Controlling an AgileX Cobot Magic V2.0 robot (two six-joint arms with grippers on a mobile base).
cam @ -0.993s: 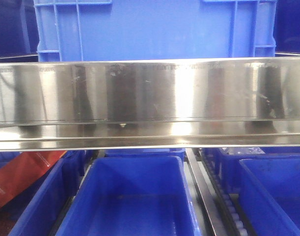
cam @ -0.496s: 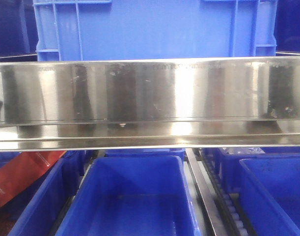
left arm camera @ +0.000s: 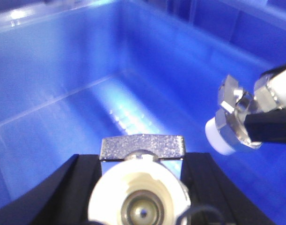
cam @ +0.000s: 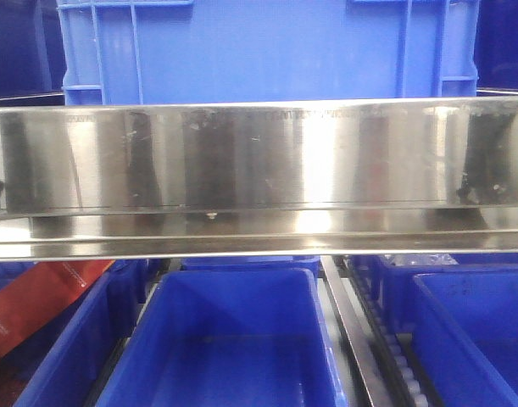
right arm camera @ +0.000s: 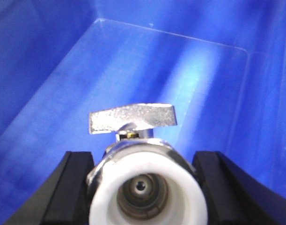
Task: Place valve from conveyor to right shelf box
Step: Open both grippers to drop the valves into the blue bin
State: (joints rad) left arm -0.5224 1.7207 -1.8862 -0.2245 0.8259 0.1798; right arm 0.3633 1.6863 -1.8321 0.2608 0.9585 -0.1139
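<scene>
Both your grippers are clamping a valve over the blue box [right arm camera: 189,70]: left gripper [left arm camera: 140,187], right gripper [right arm camera: 147,178]. The two valves [left arm camera: 142,197] [right arm camera: 147,187] are crowding close, so releasing now is risking a knock

Front view level, close to steel shelf rail [cam: 259,157], both wrist views peering down into blue box [left arm camera: 63,93]

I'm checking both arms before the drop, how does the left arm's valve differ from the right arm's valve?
The left valve has a cream end cap; the right valve has a whiter one. The left valve's handle sits level, the right valve's slightly tilted. Both are held between black fingers over a blue box.
</scene>
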